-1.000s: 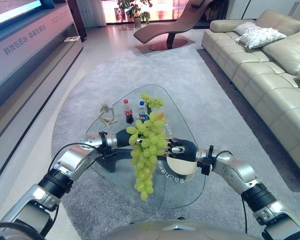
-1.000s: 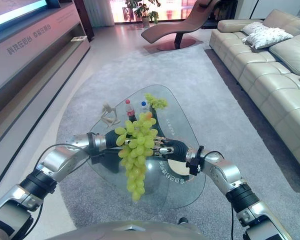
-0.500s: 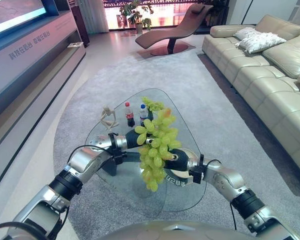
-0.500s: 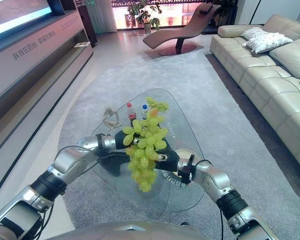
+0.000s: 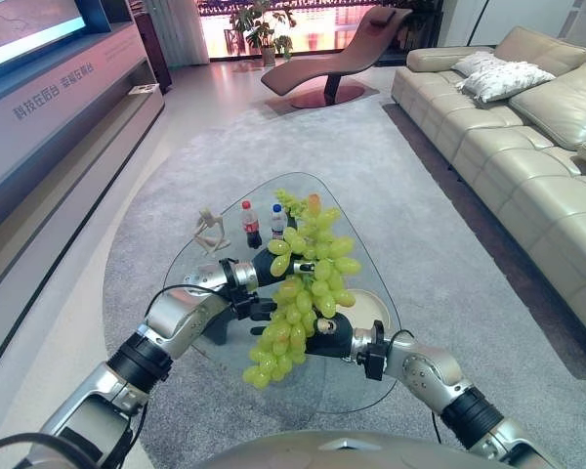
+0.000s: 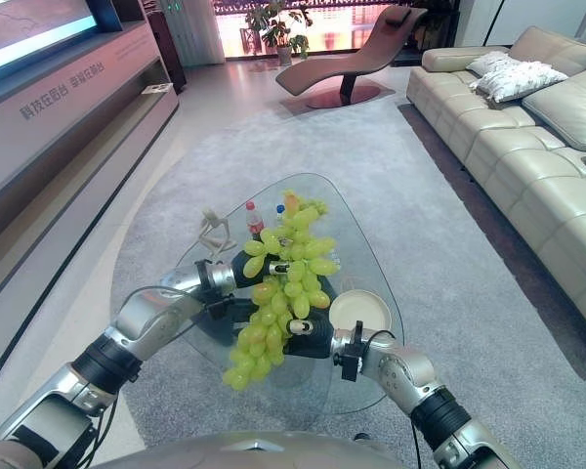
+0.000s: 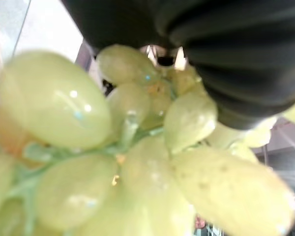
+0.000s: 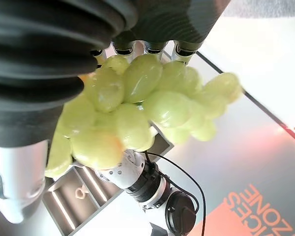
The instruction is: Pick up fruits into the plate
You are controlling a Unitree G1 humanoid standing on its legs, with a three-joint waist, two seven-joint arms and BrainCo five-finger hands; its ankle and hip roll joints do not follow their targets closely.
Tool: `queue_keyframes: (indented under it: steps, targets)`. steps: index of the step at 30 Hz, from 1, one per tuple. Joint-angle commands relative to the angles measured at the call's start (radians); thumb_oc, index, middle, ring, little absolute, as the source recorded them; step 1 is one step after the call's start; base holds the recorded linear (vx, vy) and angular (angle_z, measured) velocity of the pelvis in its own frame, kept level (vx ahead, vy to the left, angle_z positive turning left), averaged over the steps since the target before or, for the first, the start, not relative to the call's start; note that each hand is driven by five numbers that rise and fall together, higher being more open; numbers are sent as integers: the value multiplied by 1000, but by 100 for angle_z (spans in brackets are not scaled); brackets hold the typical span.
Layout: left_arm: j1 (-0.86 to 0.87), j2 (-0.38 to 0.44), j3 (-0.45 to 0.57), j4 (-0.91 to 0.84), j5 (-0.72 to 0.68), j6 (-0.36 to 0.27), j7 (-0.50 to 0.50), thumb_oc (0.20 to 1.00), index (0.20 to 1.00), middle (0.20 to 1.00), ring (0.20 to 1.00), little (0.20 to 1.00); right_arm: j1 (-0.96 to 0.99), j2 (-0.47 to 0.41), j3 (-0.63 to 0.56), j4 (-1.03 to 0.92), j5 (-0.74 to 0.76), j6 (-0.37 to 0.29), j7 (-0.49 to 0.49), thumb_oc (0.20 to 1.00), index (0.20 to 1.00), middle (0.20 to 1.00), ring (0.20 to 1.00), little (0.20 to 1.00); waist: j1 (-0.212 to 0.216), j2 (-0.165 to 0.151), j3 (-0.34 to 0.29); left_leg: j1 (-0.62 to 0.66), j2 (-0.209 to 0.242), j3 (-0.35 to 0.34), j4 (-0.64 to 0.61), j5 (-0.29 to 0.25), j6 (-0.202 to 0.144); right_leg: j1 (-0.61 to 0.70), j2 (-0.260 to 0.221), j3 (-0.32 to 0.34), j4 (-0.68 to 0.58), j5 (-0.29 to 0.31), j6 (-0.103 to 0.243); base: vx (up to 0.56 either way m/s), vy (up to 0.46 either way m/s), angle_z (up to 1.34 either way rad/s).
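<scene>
Grapes (image 5: 303,293) hang at the centre of the eye views, a long green bunch held up between your two hands above the glass table (image 5: 361,391). Compared with a second ago the bunch looks longer and its lower end swings toward the lower left of the frame, where before it hung straight down; half a second ago it was bunched up tighter. The whole scene has also shifted between those frames, so the camera has moved. The plate (image 6: 361,311) now shows clear of the bunch, just right of centre on the glass and up against your right wrist; earlier it lay mostly hidden behind the right hand.

Your left hand (image 5: 272,266) meets the upper part of the bunch, and your right hand (image 5: 334,338) sits under its lower right side. Grapes cover only part of the fingers of both hands; your left hand is closed on the bunch and your right hand is open. Beyond the bunch stand two small bottles (image 5: 249,224) and a small figurine (image 5: 210,231).
</scene>
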Motion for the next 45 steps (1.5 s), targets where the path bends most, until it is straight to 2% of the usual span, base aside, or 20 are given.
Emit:
queue_keyframes:
  steps: [1,8,9,27,33,37,38,39,45]
  targets:
    - [-114,-28,75,-5,-82,-90,21,200,200,200,200,200,-21,73,29,-105,84,-32,51,1000,1000,1000,1000,1000,10,-16,13,59,-74,65,8,-160,40,79,-1,43,14,-132,41,0,0,0]
    - [-102,-60,82,19,-76,-89,19,200,200,200,200,200,-25,99,30,-118,95,-39,54,1000,1000,1000,1000,1000,10,-17,12,58,-74,64,8,-161,40,78,2,48,10,-131,40,0,0,0]
    - [-102,-62,83,27,-83,-92,20,200,200,200,200,200,-27,100,31,-120,105,-49,40,200,200,200,200,200,9,-18,11,57,-73,64,8,-160,40,77,2,50,9,-131,40,0,0,0]
    - [-94,-81,86,26,-60,-70,19,200,200,200,200,200,-15,111,27,-104,126,-46,1,200,200,200,200,200,12,-22,15,50,-67,67,8,-158,36,72,3,45,5,-127,42,-2,-1,0]
    - [-92,-86,88,36,-63,-72,20,200,200,200,200,200,-10,111,23,-91,118,-55,-20,200,200,200,200,200,11,-22,17,50,-65,68,8,-158,34,72,2,44,5,-127,43,0,0,0]
    - [-77,-84,100,36,-71,-68,42,200,200,200,200,200,4,100,7,-69,60,-81,-43,200,200,200,200,200,11,-21,18,50,-63,69,8,-158,33,72,1,42,5,-126,44,0,0,0]
    - [-64,-81,106,38,-62,-64,50,944,944,944,944,944,13,88,-3,-66,42,-91,-57,200,200,200,200,200,11,-22,20,48,-61,70,8,-157,33,71,1,40,5,-126,44,0,0,0]
    - [-61,-81,107,39,-62,-62,53,1000,1000,1000,1000,1000,14,86,-5,-65,38,-92,-60,200,200,200,200,200,11,-22,20,48,-61,70,8,-157,33,70,1,40,5,-126,44,0,0,0]
    - [17,-52,153,53,-7,-51,76,1000,1000,1000,1000,1000,54,1,-94,-54,-113,-129,-112,200,200,200,200,200,7,-27,32,44,-56,78,8,-156,30,67,2,34,5,-123,46,0,0,0]
